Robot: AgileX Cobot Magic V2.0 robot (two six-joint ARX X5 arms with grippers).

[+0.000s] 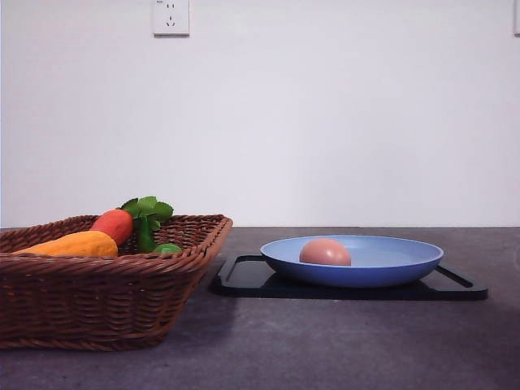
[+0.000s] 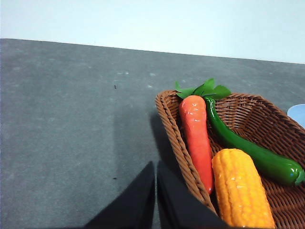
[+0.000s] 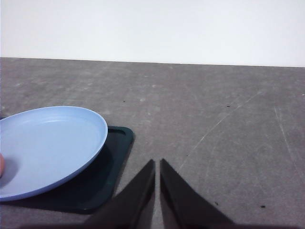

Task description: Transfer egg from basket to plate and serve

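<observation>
Egg [image 1: 325,253] lay inside the plate [image 1: 390,268], which sat on the black tray [image 1: 244,280] beside the basket [image 1: 106,301]; left hand [image 2: 156,191] and right hand [image 3: 157,191] were clenched and empty, so only serving apparently remained.

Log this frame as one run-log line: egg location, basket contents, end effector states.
egg: in plate on tray | basket: carrot, corn, pepper | left end effector: shut, empty | right end effector: shut, empty
</observation>
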